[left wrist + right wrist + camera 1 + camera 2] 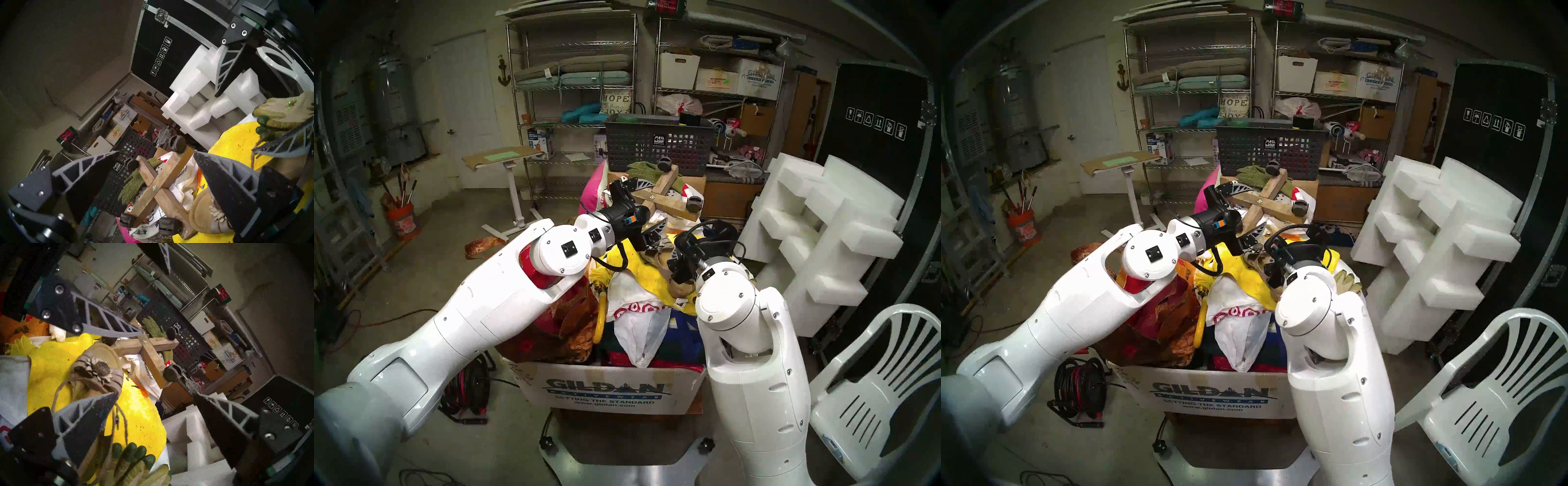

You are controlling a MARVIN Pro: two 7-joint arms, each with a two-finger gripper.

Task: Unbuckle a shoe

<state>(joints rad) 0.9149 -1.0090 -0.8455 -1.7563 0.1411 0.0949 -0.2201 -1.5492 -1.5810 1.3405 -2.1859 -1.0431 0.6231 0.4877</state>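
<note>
A tan strappy sandal [100, 372] with a brown-and-cream flower ornament [98, 369] lies on a yellow cloth [139, 412] atop a heap of clothes in an overfilled Gildan cardboard box [605, 390], its thin ankle strap [121, 417] trailing loose across the cloth. The right gripper [156, 405] hangs just above the strap with its fingers spread wide and nothing between them. The left gripper [156, 159], fingers likewise wide apart and empty, hovers over the sandal's toe end. Tan gloves with green fingertips [136, 461] lie just beside the strap. Behind the sandal rests a wooden cross on casters [667, 197], with a dark mesh basket [656, 146] beyond it
</note>
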